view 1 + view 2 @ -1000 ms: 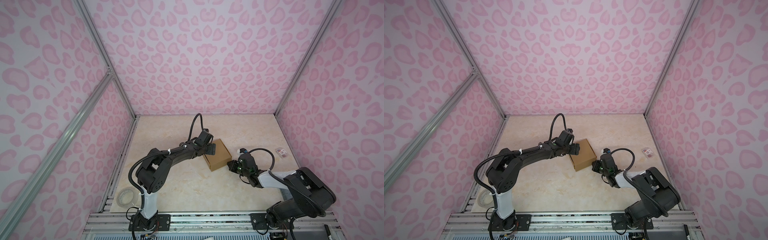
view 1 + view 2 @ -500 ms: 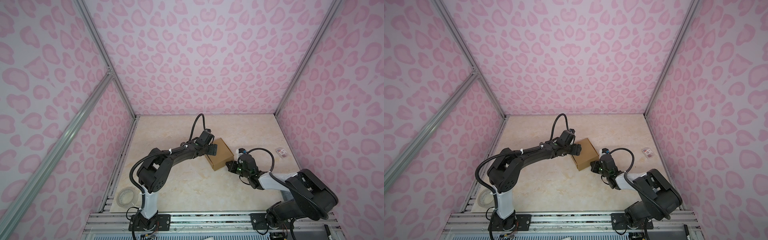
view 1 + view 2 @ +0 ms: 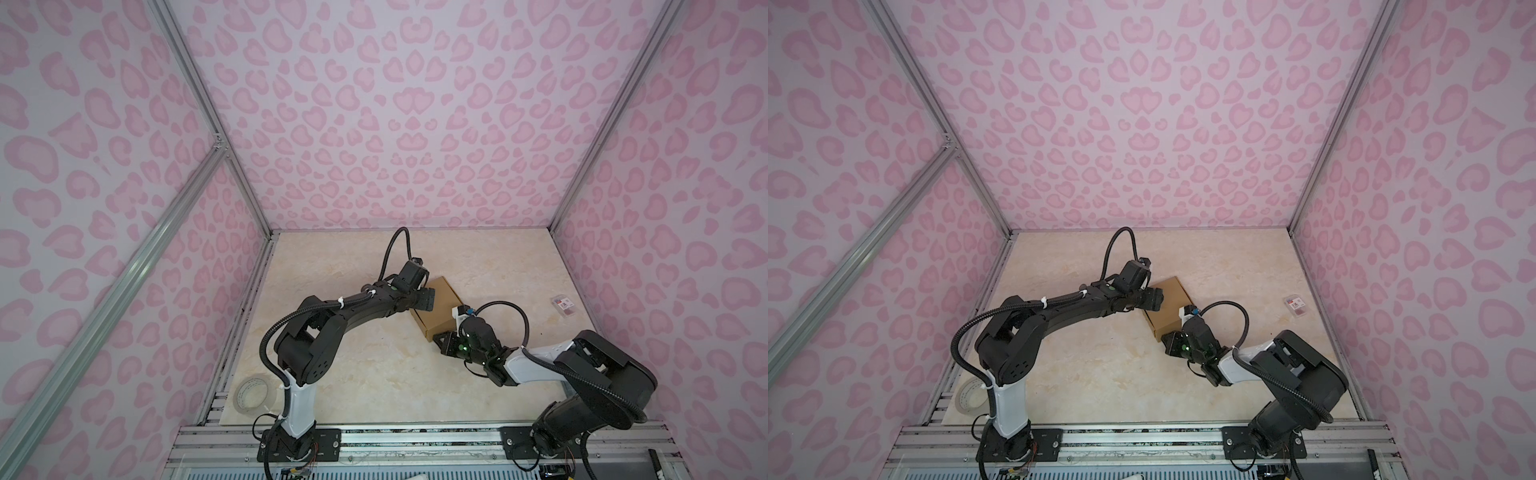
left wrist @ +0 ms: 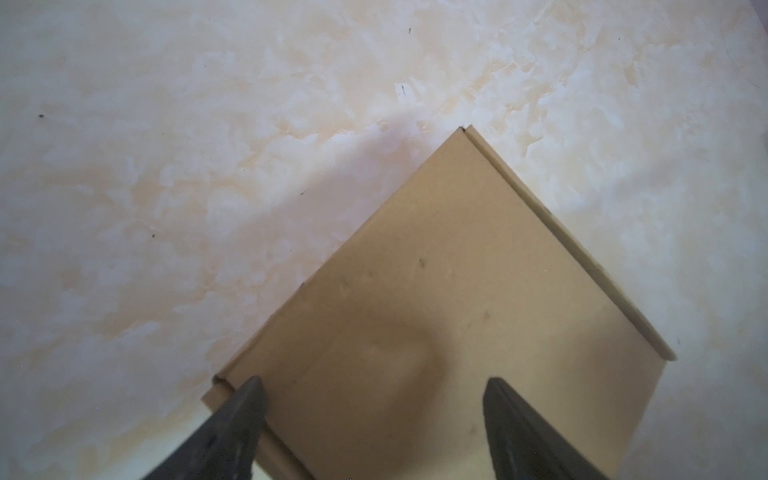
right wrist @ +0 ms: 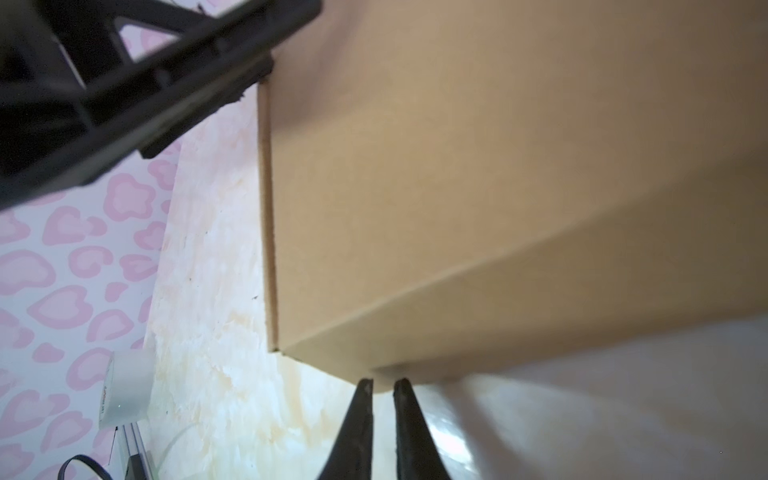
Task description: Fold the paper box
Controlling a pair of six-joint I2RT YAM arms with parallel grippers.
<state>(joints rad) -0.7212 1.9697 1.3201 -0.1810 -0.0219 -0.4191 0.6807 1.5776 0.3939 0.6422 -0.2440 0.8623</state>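
Hanging over the box [image 4: 457, 311], the left gripper [image 4: 376, 401] is spread wide, its fingers [image 4: 245, 419] above the lid near one corner. Whether they touch it I cannot tell. The right gripper [image 5: 383, 388] is pinched almost closed with nothing visible between its tips, which sit low at the foot of a side wall, close to a corner.

The box is folded up with its lid down, so its inside is hidden. In both top views it lies near the middle of the worktop [image 3: 374, 374], turned cornerwise to the edges, between the two grippers.

A tape roll [image 3: 251, 392] lies at the front left corner and a packet [image 3: 563, 306] near the right edge, both well apart from the box. From above, the left gripper covers the box's left corner. The right wrist view is blurred close up.
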